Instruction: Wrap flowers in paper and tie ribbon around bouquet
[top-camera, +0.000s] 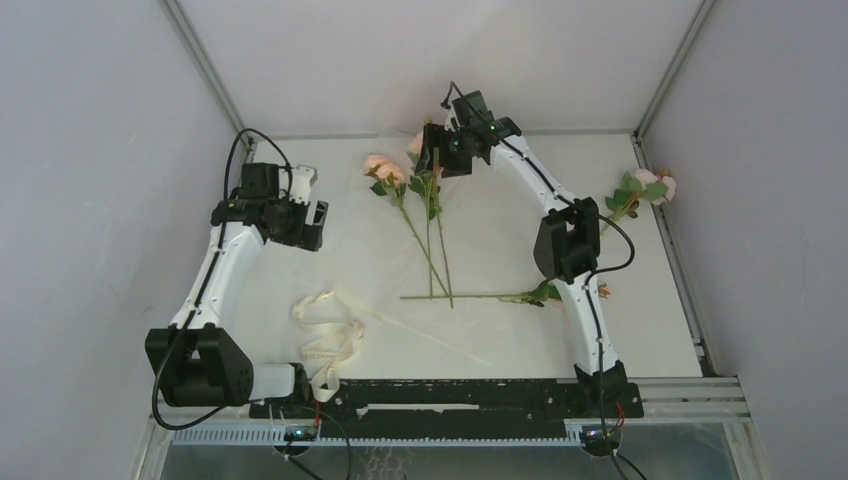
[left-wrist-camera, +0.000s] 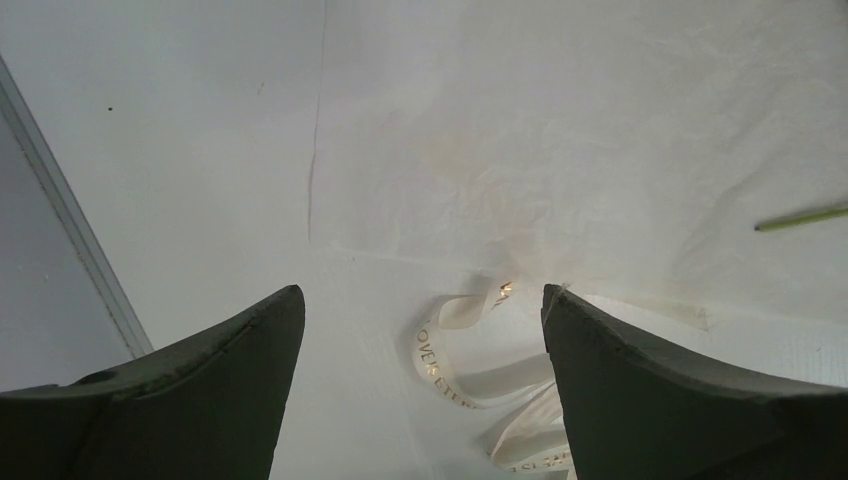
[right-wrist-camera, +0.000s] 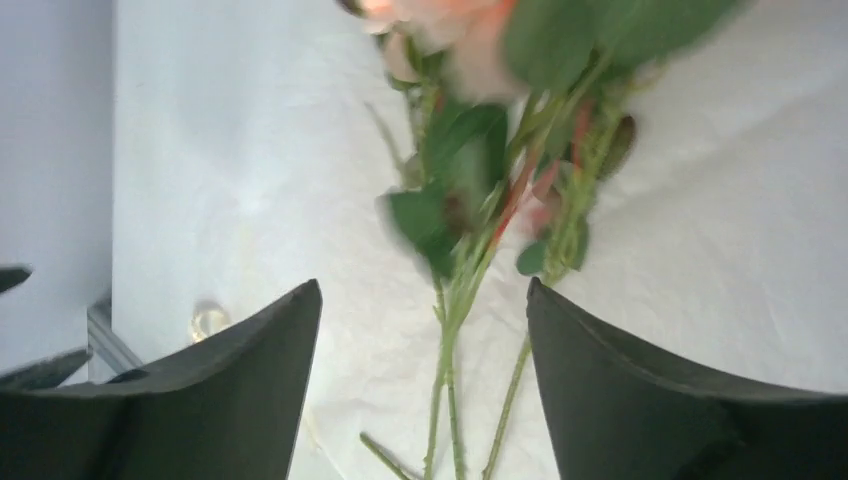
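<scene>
Flowers (right-wrist-camera: 462, 175) loose between parted right fingers (right-wrist-camera: 240, 400)

Flowers (top-camera: 429, 205): pale pink blooms, green leaves and stems, some reddish stem bits in the right wrist view. Paper (top-camera: 500, 240): plain off-white, with a faint yellowish stain in the left wrist view; ribbon (top-camera: 326, 338) is cream with small gold-brown printed lettering. Arms (top-camera: 215, 265) white with black joints, left gripper (left-wrist-camera: 422, 300) and right gripper (right-wrist-camera: 424, 292) fingers dark charcoal, walls (top-camera: 90, 150) plain pale grey, frame rails (top-camera: 205, 65) silver.
</scene>
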